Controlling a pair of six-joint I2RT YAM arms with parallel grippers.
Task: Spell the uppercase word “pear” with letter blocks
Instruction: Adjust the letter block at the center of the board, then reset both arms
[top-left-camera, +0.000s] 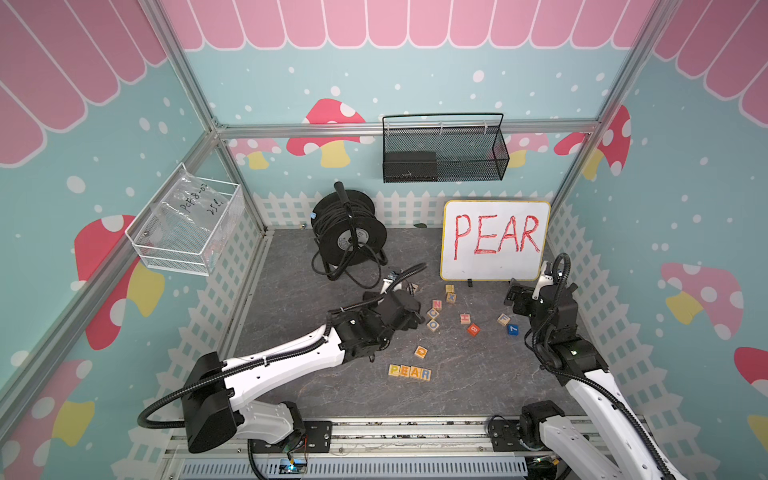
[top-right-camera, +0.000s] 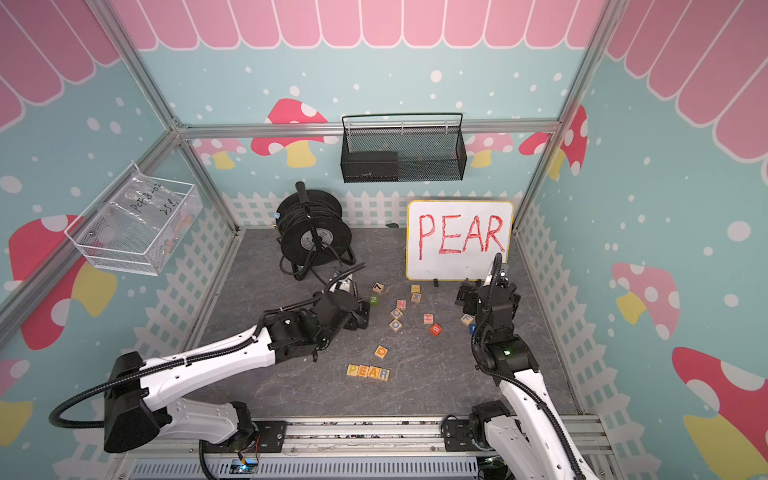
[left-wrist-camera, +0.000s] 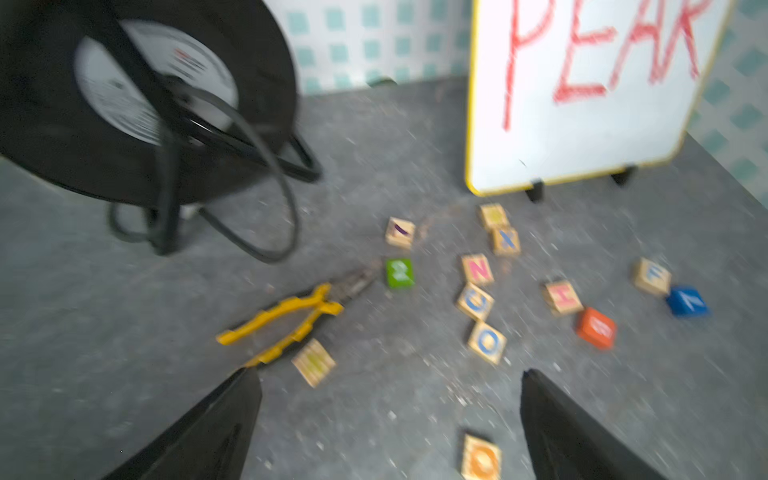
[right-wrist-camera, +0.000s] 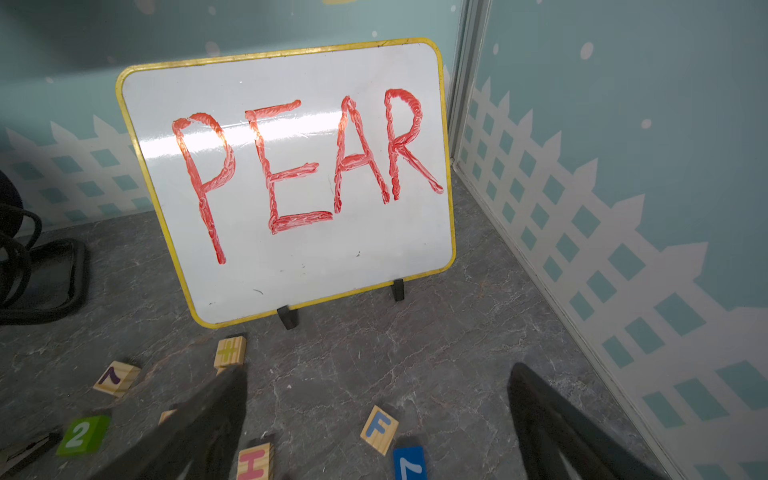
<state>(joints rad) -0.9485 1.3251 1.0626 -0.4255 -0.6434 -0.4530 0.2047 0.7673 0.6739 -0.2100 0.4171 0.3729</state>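
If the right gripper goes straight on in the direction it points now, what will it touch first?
Most likely the whiteboard, near its lower edge. The open right gripper points at it, with only bare table top between. The F block lies below the gripper, not ahead. Depth is hard to judge.

My left arm and right arm: white moulded shells, black joint housings, ribbed black cable conduit looping alongside; a green light glows on the right one.
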